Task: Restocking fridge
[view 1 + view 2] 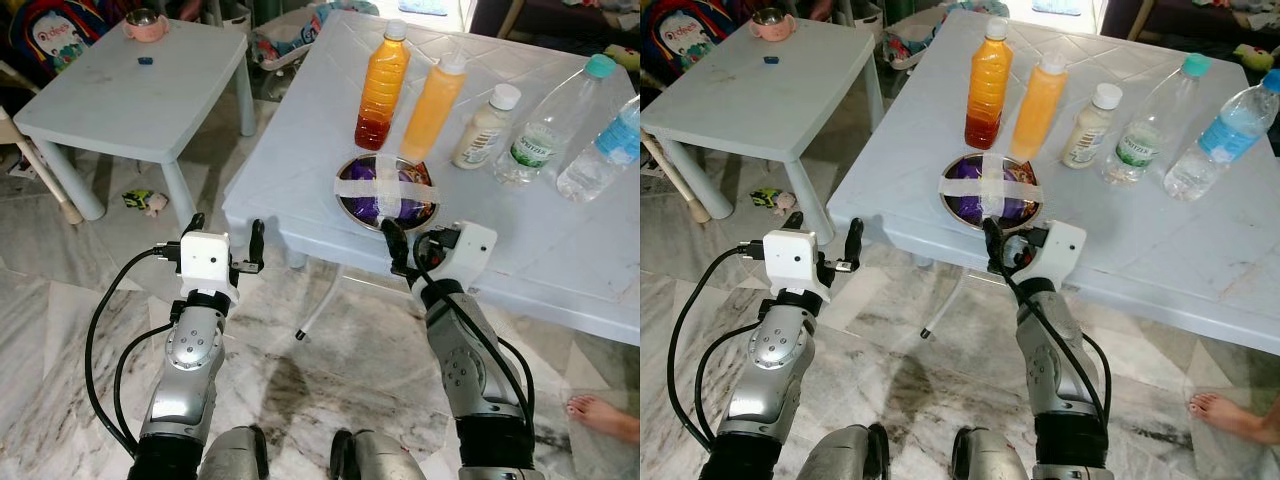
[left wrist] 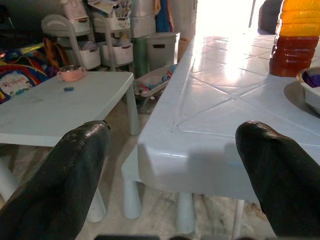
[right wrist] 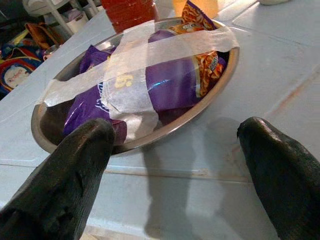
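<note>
Purple snack packets lie in a steel bowl (image 1: 385,190) crossed by white tape strips, near the front edge of the white plastic surface (image 1: 560,250); their lettering is partly covered by the tape. Right tool (image 1: 408,240), fingers spread wide and empty, hovers just before the bowl. Left tool (image 1: 222,236), likewise wide and empty, faces the surface's corner.

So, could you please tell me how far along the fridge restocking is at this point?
Nothing looks done yet: the juice bottle, squeeze bottle, small white bottle and two water bottles all stand on the white table. In hand: the right claw is open at the taped steel bowl without gripping it; the left claw is open, empty. Everything remains to be carried.
</note>
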Controlling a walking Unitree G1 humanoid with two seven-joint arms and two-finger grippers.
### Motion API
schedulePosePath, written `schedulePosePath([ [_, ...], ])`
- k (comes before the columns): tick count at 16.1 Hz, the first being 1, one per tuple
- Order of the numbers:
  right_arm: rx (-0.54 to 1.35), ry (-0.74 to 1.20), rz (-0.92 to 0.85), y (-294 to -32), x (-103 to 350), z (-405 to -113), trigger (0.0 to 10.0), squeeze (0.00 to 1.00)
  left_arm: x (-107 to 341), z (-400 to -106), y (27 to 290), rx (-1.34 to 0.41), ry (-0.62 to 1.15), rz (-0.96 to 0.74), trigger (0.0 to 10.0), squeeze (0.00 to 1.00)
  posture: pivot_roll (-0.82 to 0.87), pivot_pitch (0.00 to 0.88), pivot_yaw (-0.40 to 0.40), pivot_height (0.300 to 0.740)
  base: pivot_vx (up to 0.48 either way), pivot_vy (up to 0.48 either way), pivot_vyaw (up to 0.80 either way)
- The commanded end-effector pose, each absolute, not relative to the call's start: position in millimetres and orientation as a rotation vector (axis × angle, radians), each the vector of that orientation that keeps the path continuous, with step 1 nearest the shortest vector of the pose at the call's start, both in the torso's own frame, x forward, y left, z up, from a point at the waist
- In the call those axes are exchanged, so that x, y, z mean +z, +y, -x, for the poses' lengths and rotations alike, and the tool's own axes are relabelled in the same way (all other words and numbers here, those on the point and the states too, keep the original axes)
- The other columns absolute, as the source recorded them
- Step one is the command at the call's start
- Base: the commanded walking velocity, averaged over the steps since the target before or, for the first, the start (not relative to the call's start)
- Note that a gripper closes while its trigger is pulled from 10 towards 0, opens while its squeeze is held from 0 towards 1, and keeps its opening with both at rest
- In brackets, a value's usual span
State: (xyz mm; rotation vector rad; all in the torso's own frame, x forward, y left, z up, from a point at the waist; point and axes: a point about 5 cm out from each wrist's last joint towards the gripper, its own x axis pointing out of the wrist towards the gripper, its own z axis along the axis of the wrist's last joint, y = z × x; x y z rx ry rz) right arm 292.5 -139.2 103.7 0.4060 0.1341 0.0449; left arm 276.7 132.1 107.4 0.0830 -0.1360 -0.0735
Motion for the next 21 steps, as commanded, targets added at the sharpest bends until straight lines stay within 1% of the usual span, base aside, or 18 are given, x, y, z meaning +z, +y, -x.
schedulePosePath([
  [1,0.024,0.154,-0.406,-140.9,100.1,-291.1,10.0,0.00,109.7,-277.4,129.9,-0.079,-0.141,-0.090,10.0,0.00,0.05,0.108,-0.061,0.740,0.000,0.000,0.00],
  [5,-0.018,0.156,-0.408,-147.5,101.2,-293.7,10.0,0.00,109.8,-277.2,129.8,-0.079,-0.141,-0.091,10.0,0.00,0.05,0.110,-0.060,0.740,0.000,0.000,0.00],
  [7,-0.089,0.128,-0.388,-161.3,106.4,-297.1,10.0,0.00,109.9,-276.6,129.3,-0.081,-0.142,-0.091,10.0,0.00,0.05,0.112,-0.057,0.740,0.000,0.000,0.00],
  [8,-0.096,0.124,-0.384,-162.9,107.1,-297.4,10.0,0.00,110.0,-276.6,129.3,-0.081,-0.142,-0.092,10.0,0.00,0.05,0.112,-0.057,0.740,0.000,0.000,0.00],
  [12,-0.202,0.074,-0.319,-191.8,113.5,-299.8,10.0,0.00,110.7,-277.7,128.0,-0.089,-0.143,-0.092,10.0,0.00,0.04,0.115,-0.050,0.740,0.000,0.000,0.00],
  [13,-0.209,0.070,-0.313,-192.9,114.3,-300.0,10.0,0.00,110.8,-277.9,127.9,-0.090,-0.143,-0.093,10.0,0.00,0.04,0.115,-0.049,0.740,0.000,0.000,0.00],
  [14,-0.201,0.065,-0.306,-191.7,115.2,-300.5,10.0,0.00,110.9,-278.1,127.9,-0.091,-0.143,-0.093,10.0,0.00,0.04,0.115,-0.047,0.740,0.000,0.000,0.00],
  [19,-0.064,0.009,-0.314,-163.3,128.3,-305.0,10.0,0.00,111.2,-278.1,127.1,-0.095,-0.144,-0.096,10.0,0.00,0.05,0.116,-0.045,0.740,0.000,0.000,0.00],
  [21,-0.047,0.019,-0.329,-159.1,127.0,-303.3,10.0,0.00,111.2,-278.1,127.2,-0.094,-0.143,-0.096,10.0,0.00,0.05,0.117,-0.048,0.740,0.000,0.000,0.00],
])
